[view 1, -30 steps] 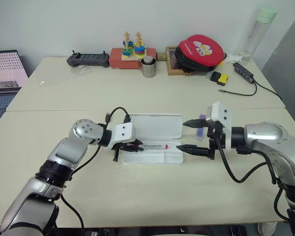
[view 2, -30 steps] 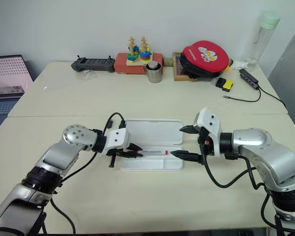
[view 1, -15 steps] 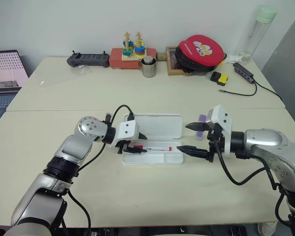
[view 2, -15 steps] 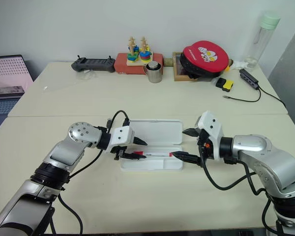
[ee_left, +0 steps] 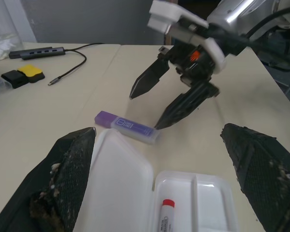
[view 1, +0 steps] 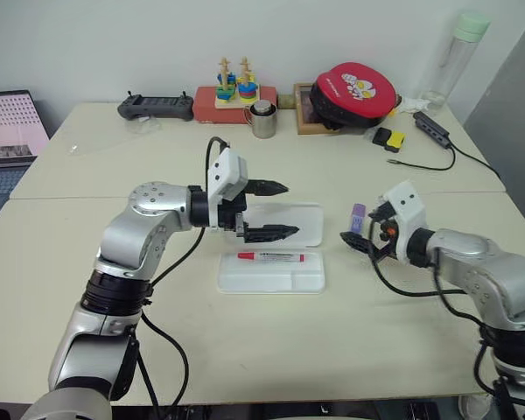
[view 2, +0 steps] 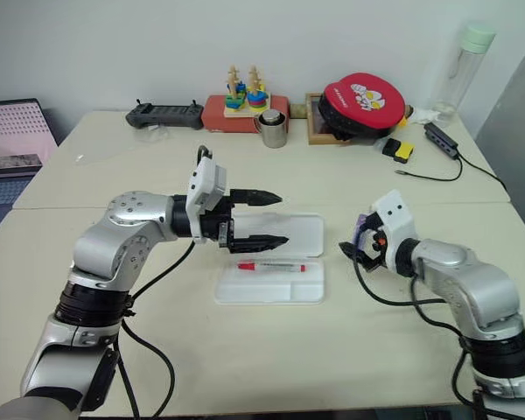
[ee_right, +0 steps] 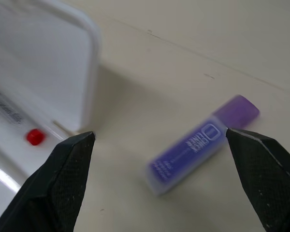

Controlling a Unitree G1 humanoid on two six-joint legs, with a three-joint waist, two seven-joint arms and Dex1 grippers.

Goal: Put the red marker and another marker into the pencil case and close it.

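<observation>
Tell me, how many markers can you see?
2. The red marker lies in the open pencil case. The purple highlighter lies on the table beside it.

The pencil case (view 1: 280, 273) looks like smooth, glossy white plastic. The purple highlighter (ee_right: 199, 145) is frosted, translucent plastic. The desk (view 1: 245, 350) is matt cream laminate. The cup (view 1: 263, 119) looks like brushed metal.

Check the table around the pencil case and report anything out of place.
Nothing is spilled or damaged. The purple highlighter lies on the table beside the open pencil case, not in it; the red marker already lies in the tray. The right gripper hovers by the highlighter, jaws open.
</observation>
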